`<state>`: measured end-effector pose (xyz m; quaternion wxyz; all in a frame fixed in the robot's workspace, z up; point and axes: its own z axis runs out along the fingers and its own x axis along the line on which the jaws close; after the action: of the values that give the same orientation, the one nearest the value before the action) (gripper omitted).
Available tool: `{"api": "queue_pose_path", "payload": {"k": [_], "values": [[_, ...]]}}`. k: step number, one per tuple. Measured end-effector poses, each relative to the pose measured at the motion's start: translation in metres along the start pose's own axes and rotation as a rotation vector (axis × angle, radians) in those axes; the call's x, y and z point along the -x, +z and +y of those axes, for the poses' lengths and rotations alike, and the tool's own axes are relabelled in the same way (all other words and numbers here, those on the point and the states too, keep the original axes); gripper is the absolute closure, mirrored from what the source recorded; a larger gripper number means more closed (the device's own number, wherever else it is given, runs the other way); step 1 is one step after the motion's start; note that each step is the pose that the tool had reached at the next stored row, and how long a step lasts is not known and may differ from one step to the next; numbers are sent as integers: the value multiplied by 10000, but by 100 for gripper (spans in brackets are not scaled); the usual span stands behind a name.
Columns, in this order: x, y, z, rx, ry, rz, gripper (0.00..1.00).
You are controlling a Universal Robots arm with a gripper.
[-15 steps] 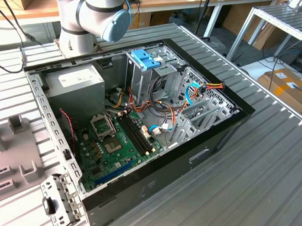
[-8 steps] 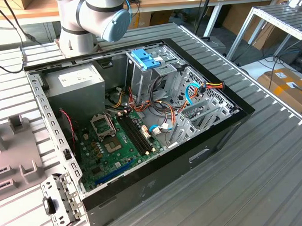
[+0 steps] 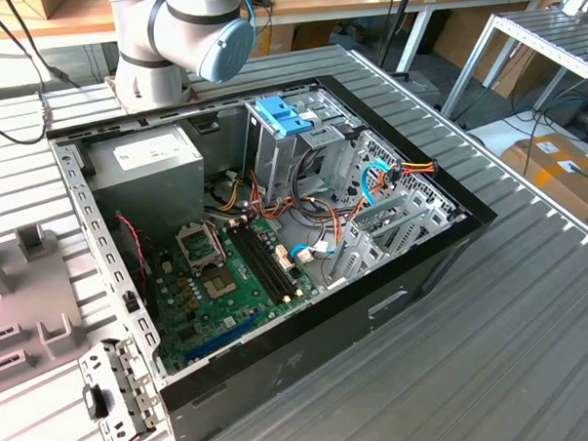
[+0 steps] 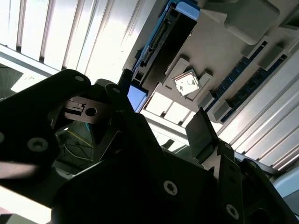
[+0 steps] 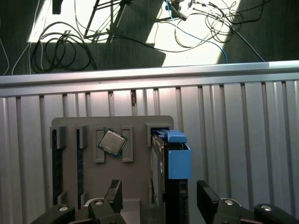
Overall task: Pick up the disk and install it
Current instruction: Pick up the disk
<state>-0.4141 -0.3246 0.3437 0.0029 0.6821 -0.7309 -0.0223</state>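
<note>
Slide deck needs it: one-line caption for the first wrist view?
Open gripper straddling the disk, which stands on edge in a gray holder tray beside a processor chip.

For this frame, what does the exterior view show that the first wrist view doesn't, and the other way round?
Exterior view: the open computer case, its motherboard and a drive cage topped by a blue latch. First wrist view: the disk standing on edge, a processor chip, and the open gripper straddling it. Both: the ribbed table and, apparently, the grey holder.
</note>
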Motion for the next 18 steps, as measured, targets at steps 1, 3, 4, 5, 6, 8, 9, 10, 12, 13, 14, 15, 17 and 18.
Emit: {"api": "queue_pose_path", "payload": {"k": [1, 3, 4, 5, 6, 8, 9, 10, 12, 13, 14, 15, 17, 18], "values": [[0, 3, 0, 0, 0, 0, 26], [0, 11, 0, 0, 0, 0, 26], [0, 15, -1, 0, 0, 0, 26], [0, 18, -1, -1, 0, 0, 26], [-1, 22, -1, -1, 0, 0, 26], [-1, 33, -1, 0, 0, 0, 26], [-1, 40, -1, 0, 0, 0, 26], [-1, 43, -2, 0, 0, 0, 26], [-1, 50, -2, 0, 0, 0, 26], [-1, 55, -2, 0, 1, 0, 26], [-1, 58, -2, 0, 0, 0, 26], [-2, 62, -2, -1, 0, 0, 26], [-2, 69, -3, -1, 0, 0, 26], [-2, 74, -3, 1, 0, 0, 26]]}}
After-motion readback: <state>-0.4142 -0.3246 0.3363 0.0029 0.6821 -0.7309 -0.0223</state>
